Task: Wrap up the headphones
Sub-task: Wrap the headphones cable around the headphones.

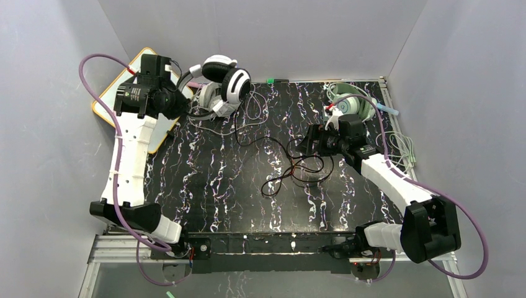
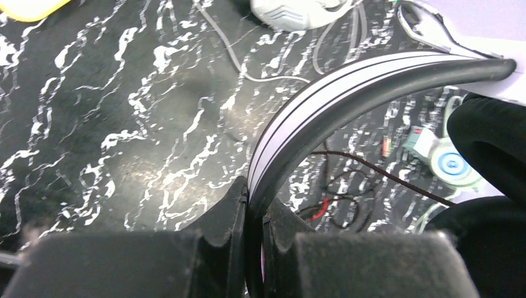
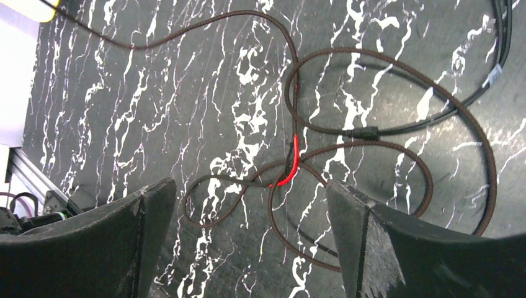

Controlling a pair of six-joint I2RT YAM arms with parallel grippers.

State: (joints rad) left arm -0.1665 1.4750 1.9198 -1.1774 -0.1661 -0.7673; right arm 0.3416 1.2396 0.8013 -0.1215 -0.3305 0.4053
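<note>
The black-and-white headset (image 1: 226, 77) is held up at the back left. My left gripper (image 1: 180, 102) is shut on its striped headband (image 2: 347, 87), which runs between the jaws (image 2: 254, 211). Its black cable (image 1: 291, 167) lies in loose loops mid-table, with a red band (image 3: 290, 164) on it. My right gripper (image 1: 307, 144) is open just above those loops (image 3: 251, 205) and holds nothing. The light grey headset (image 1: 211, 99) lies under the black-and-white one. The mint-green headset (image 1: 350, 105) sits at the back right.
A yellow-rimmed white board (image 1: 118, 87) lies at the back left, under my left arm. The mint headset's pale cable (image 1: 403, 146) trails along the right edge. The grey cable (image 2: 248, 68) runs over the black marbled mat (image 1: 211, 186). Grey walls enclose three sides.
</note>
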